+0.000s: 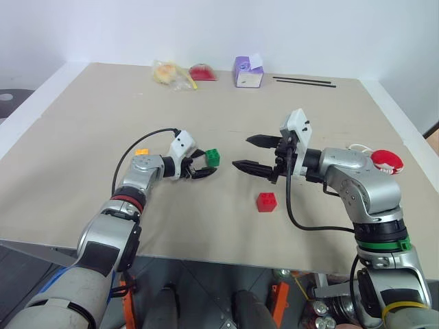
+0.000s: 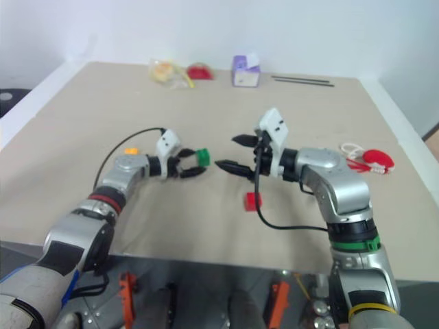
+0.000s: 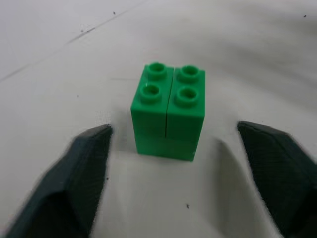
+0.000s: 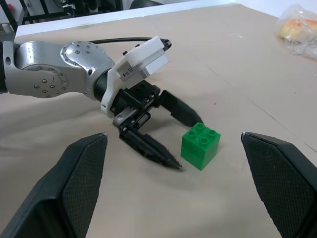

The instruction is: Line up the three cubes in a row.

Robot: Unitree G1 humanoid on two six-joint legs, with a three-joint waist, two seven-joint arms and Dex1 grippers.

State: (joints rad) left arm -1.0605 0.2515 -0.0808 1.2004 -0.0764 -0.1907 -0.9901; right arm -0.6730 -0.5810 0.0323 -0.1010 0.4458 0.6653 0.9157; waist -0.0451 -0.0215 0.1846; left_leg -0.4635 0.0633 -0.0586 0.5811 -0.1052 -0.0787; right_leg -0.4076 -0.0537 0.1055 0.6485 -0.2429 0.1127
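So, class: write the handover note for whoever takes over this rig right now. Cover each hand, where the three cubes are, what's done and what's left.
Left hand: open, fingers either side of the green cube, not gripping it.
Right hand: open, holding nothing, raised above the table facing the left hand.
Yellow-orange cube: on the table beside the left forearm.
Red cube: on the table below the right hand.
Done: no row formed; the cubes sit apart.
Left: grasp the green cube, then set all three in a line.

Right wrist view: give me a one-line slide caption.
Left gripper open around the green cube on the table, fingers not yet touching it.
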